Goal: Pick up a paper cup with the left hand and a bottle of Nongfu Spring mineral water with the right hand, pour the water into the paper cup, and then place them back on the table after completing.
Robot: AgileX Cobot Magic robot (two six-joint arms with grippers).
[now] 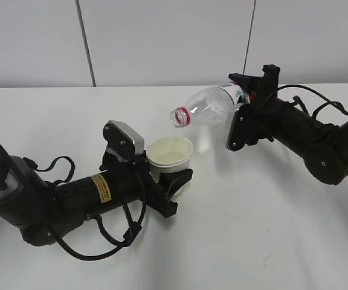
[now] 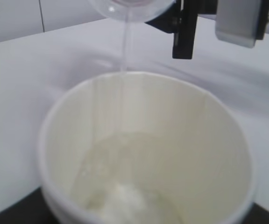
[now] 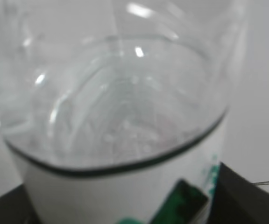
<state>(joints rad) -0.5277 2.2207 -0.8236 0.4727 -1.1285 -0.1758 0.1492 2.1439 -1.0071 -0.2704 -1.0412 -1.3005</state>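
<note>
My left gripper (image 1: 171,178) is shut on a white paper cup (image 1: 170,155) and holds it upright above the table. The cup fills the left wrist view (image 2: 148,154), with some water (image 2: 125,191) pooled at its bottom. My right gripper (image 1: 246,99) is shut on a clear Nongfu Spring bottle (image 1: 207,107), tilted with its red-ringed open mouth (image 1: 180,117) pointing left and down, just above the cup. A thin stream of water (image 2: 124,46) falls from the bottle mouth into the cup. The bottle's clear body and white-green label fill the right wrist view (image 3: 120,121).
The white table (image 1: 252,229) has a tiny dark mark (image 1: 270,258) at the front right. A grey panelled wall (image 1: 162,36) stands behind. The left arm's cables (image 1: 95,241) loop low over the table at the front left.
</note>
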